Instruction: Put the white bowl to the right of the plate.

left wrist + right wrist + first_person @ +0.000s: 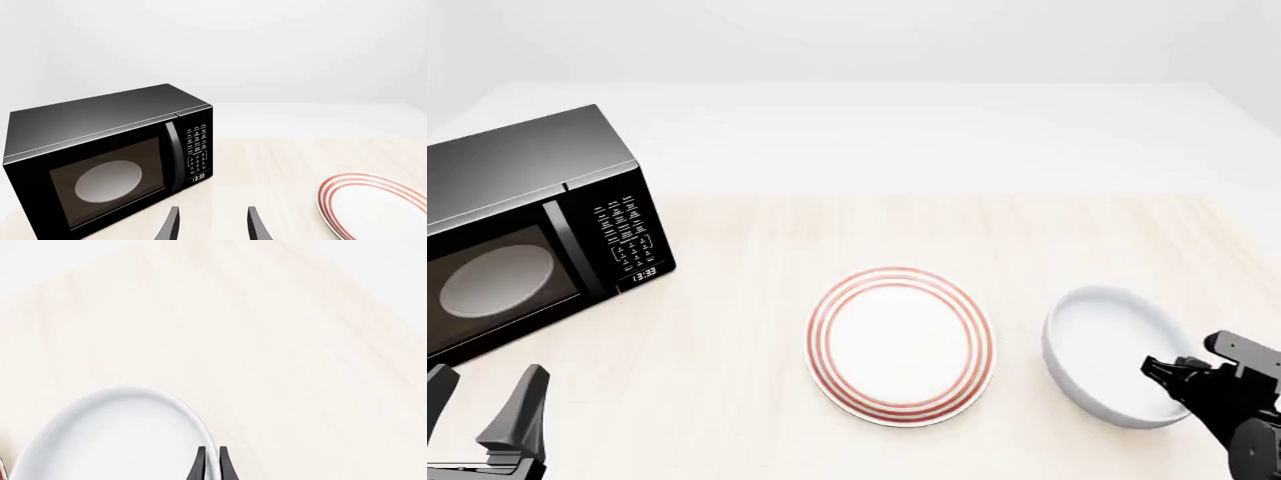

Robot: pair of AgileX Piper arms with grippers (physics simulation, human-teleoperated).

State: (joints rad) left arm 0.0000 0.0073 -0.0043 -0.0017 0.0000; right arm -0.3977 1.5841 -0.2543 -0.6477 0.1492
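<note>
Glossy white bowl, rim pinched in the right tool, might slip and strike the plate.

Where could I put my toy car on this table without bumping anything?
The far strip of table beyond the plate and bowl is bare, and so is the patch between the microwave and the plate. It is crowded on the right, where the right gripper pinches the bowl's rim close beside the plate.

black microwave at the table's left, door shut, clock lit, pale wooden tabletop
</note>
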